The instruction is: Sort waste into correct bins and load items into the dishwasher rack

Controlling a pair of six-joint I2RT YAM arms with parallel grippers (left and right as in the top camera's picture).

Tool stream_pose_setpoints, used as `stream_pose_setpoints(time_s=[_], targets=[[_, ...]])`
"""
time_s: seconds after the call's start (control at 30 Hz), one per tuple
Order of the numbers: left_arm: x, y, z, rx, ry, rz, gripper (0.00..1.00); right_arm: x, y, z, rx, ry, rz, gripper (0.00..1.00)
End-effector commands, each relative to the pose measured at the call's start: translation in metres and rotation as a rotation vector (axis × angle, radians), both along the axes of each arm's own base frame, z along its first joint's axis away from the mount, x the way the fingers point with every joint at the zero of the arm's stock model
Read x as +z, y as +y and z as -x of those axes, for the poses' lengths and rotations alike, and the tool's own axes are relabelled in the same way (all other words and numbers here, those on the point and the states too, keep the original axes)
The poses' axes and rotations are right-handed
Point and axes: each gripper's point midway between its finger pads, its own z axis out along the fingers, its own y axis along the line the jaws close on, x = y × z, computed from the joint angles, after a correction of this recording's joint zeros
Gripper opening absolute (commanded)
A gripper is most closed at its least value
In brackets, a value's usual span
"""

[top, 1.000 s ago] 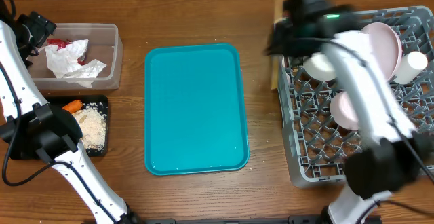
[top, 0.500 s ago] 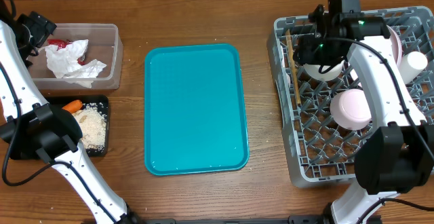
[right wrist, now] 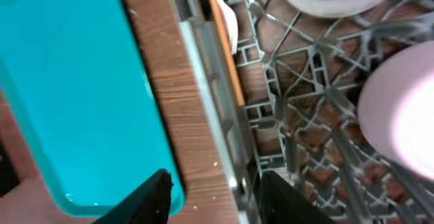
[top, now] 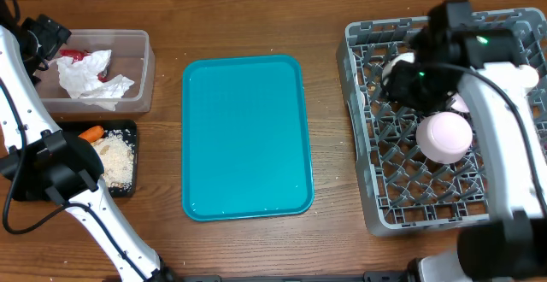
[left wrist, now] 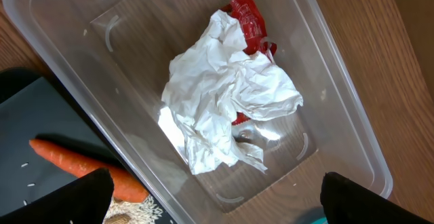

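Overhead: the dishwasher rack sits at 3 o'clock, the bare teal tray in the centre, the clear tub at 10 o'clock and the black tray at 8 o'clock. The napkins and red wrapper lie in the tub, and the carrot and crumbs lie in the black tray. The right arm hangs over the rack beside 1 upturned bowl, hiding its own fingers.

Left wrist: the left gripper is spread wide and holds nothing, above the napkins in the tub.

Right wrist: the right gripper is partly open and empty over the rack's 9 o'clock wall. The thin stick lies inside the rack, at 12 o'clock from the fingers and apart from them. Only this view shows that gap between the jaws, and only the overhead and left wrist views show both bins filled.

Sorting looks finished and loading looks near its end. Next, the right arm should move further along the rack, down to the upturned pink bowl.
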Motion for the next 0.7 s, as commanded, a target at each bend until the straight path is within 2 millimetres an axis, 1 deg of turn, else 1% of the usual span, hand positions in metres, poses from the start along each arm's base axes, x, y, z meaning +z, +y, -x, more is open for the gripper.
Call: stream_pose_setpoints(time_s=[0.0, 0.03, 0.07, 0.1, 0.13, 0.17, 0.2, 0.23, 0.27, 0.3, 0.33, 0.43, 0.5, 0.53, 0.57, 0.67], targets=[[0.001, -0.001, 0.0, -0.006, 0.002, -0.008, 1.0, 0.037, -0.01, 0.039, -0.036, -0.083, 0.044, 0.46], [0.001, -0.001, 0.0, -0.006, 0.002, -0.008, 0.99, 0.038, -0.01, 0.047, -0.037, -0.092, 0.041, 0.46], [0.001, -0.001, 0.0, -0.006, 0.002, -0.008, 1.0, 0.036, -0.01, 0.06, -0.05, -0.112, 0.034, 0.47], [0.001, -0.001, 0.0, -0.005, 0.002, -0.008, 1.0, 0.032, -0.01, 0.069, -0.058, -0.126, 0.03, 0.47], [0.001, -0.001, 0.0, -0.006, 0.002, -0.008, 1.0, 0.02, -0.011, 0.084, -0.085, -0.137, 0.02, 0.47], [0.001, -0.001, 0.0, -0.006, 0.002, -0.008, 1.0, 0.01, -0.011, 0.092, -0.109, -0.142, 0.012, 0.48], [0.001, -0.001, 0.0, -0.006, 0.002, -0.008, 1.0, -0.003, -0.012, 0.102, -0.134, -0.156, 0.002, 0.51], [0.001, -0.001, 0.0, -0.006, 0.002, -0.008, 1.0, -0.013, -0.012, 0.107, -0.151, -0.165, -0.005, 0.57], [0.001, -0.001, 0.0, -0.006, 0.002, -0.008, 1.0, -0.021, -0.012, 0.111, -0.165, -0.177, -0.012, 1.0], [0.001, -0.001, 0.0, -0.006, 0.002, -0.008, 1.0, -0.038, -0.012, 0.117, -0.212, -0.184, -0.035, 1.0], [0.001, -0.001, 0.0, -0.006, 0.002, -0.008, 1.0, -0.043, -0.011, 0.119, -0.249, -0.179, -0.058, 1.0], [0.001, -0.001, 0.0, -0.006, 0.002, -0.008, 1.0, -0.055, -0.005, 0.117, -0.48, -0.119, -0.177, 1.0], [0.001, -0.001, 0.0, -0.006, 0.002, -0.008, 1.0, -0.06, -0.005, 0.117, -0.57, -0.07, -0.2, 1.0], [0.001, -0.001, 0.0, -0.006, 0.002, -0.008, 1.0, -0.063, -0.007, 0.119, -0.569, -0.056, -0.182, 1.0], [0.001, -0.001, 0.0, -0.006, 0.002, -0.008, 1.0, -0.066, -0.012, 0.118, -0.571, -0.057, -0.149, 1.0], [0.001, -0.001, 0.0, -0.006, 0.002, -0.008, 1.0, -0.073, -0.018, 0.114, -0.575, -0.047, -0.104, 1.0]])
